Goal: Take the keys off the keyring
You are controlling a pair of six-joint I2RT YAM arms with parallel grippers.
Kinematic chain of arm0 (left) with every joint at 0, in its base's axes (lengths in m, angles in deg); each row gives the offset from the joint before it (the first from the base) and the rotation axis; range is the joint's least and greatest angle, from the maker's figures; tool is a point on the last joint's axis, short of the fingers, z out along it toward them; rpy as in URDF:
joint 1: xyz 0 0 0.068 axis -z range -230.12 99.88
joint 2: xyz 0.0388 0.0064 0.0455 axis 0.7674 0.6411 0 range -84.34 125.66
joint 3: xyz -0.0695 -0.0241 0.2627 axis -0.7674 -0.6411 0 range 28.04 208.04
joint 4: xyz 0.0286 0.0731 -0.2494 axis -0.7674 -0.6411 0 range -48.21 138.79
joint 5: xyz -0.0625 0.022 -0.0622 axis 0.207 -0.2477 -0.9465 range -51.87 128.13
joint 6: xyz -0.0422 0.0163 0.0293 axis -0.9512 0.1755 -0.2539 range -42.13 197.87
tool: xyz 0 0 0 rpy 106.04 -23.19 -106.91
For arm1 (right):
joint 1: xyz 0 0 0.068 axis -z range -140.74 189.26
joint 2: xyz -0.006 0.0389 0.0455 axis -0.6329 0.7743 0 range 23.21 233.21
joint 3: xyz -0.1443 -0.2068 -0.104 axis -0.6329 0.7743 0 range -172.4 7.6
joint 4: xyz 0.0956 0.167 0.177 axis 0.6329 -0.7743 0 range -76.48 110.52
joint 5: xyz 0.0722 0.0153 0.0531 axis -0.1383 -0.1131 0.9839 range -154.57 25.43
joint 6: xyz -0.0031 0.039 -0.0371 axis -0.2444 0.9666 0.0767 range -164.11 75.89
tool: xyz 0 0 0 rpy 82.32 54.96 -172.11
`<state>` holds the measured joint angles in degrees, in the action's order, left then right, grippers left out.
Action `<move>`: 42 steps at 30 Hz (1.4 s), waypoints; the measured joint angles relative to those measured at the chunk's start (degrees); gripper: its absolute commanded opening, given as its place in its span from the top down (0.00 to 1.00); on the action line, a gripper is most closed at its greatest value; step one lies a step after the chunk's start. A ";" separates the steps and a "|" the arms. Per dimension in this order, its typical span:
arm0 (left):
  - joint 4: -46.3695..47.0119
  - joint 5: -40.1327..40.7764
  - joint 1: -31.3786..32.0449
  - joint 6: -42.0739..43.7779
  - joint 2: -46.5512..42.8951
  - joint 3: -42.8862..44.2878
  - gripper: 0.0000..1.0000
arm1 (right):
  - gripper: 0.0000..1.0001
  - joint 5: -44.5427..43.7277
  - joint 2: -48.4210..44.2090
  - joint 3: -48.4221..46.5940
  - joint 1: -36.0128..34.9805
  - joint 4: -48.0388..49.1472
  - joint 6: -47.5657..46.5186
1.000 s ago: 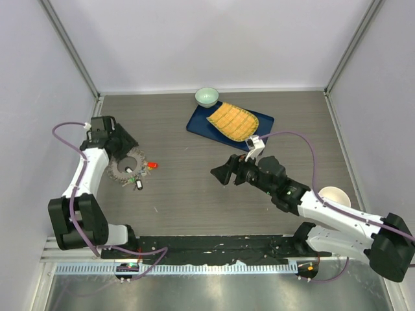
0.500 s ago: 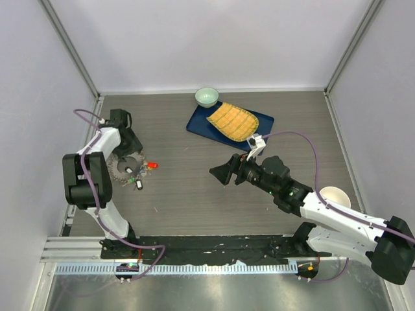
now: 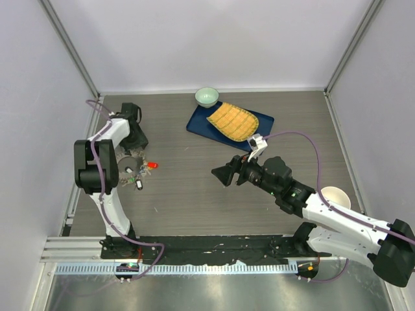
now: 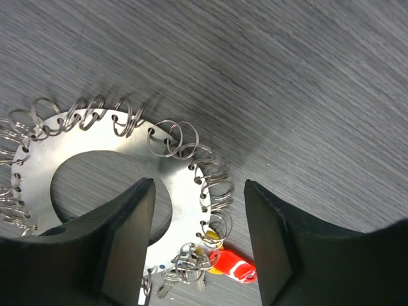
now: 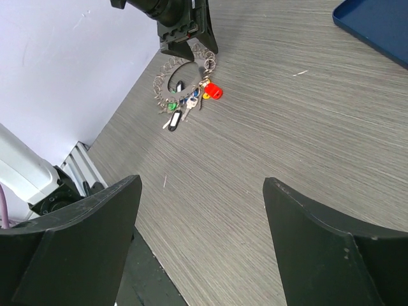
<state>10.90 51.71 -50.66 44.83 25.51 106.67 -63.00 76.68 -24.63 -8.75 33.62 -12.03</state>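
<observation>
Keys, small silvery metal ones with a few red, green and blue plastic heads, are bunched on 1 side of the flat silvery metal keyring, over which the left gripper is hung, its 2 dark jaws parted fairly wide and nothing held. Directly beneath the jaws a stretch of the ring's rim with its small wire loops is framed; the bunch, marked by the red-headed key, is found just past that stretch, not between the jaws. The ring is laid flat on the grey wood-grain table. Well apart, the right gripper is held over the table's middle, spread wide and empty. If the jaws are closed where they stand, rim or loops may be pinched instead of a key; and since the ring is pinned by nothing, all of it could be dragged or lifted when a key is pulled.
</observation>
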 measured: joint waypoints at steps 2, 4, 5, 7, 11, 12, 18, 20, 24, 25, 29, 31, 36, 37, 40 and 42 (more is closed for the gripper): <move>-0.20 0.28 0.76 -0.15 1.40 0.72 0.44 | 0.16 0.00 0.00 0.00 0.00 -0.24 -0.35; -0.35 0.42 1.20 -0.22 2.56 1.36 0.46 | 0.16 0.00 0.00 0.00 0.00 -0.68 -0.59; -0.52 0.44 1.36 -0.37 3.28 1.84 0.47 | 0.16 0.00 0.00 0.00 0.00 -0.94 -0.74; -0.76 0.94 1.66 -0.50 4.20 2.34 0.48 | 0.16 0.00 0.00 0.00 0.00 -1.36 -0.96; -1.40 1.86 2.03 -0.66 4.48 2.89 0.60 | 0.16 0.00 0.00 0.00 0.00 -1.70 -1.55; -1.62 2.05 2.03 -0.68 4.55 2.97 0.67 | 0.16 -0.02 0.00 -0.02 0.00 -1.70 -1.62; -2.23 2.49 2.05 -0.55 5.07 3.93 0.89 | 0.16 0.00 0.02 -0.04 0.00 -1.90 -1.79; -2.32 2.67 2.12 -0.39 5.07 4.07 0.98 | 0.17 0.00 0.04 -0.04 0.00 -1.99 -1.77; -2.95 2.91 2.14 0.22 5.07 4.04 1.00 | 0.17 0.00 0.09 -0.04 0.00 -1.97 -1.60; -3.08 2.91 2.14 0.31 5.05 4.04 1.00 | 0.17 0.00 0.15 -0.04 0.00 -1.88 -1.51; -3.19 2.47 2.14 0.48 4.61 3.87 1.00 | 0.17 0.04 0.94 -0.04 0.00 -1.25 -1.03; -3.19 1.79 2.14 0.57 3.78 3.50 1.00 | 0.17 0.07 1.64 -0.09 0.00 -1.14 -0.63; -3.17 -0.20 2.14 0.74 0.35 2.49 1.00 | 0.17 0.28 2.95 -0.24 0.00 -0.87 0.15; -3.19 -0.57 2.14 0.74 -0.42 2.38 1.00 | 0.17 0.28 3.30 -0.24 0.00 -0.28 0.48; -3.17 -1.99 2.32 0.76 -2.95 2.03 1.00 | 0.17 0.22 4.50 -0.17 0.00 2.08 1.11; -3.19 -3.17 2.45 0.74 -4.59 1.90 1.00 | 0.17 0.02 6.08 -0.07 0.00 4.37 1.42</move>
<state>7.71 48.54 -48.21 45.57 20.92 108.57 -62.98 82.76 -24.69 -8.75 37.99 -10.61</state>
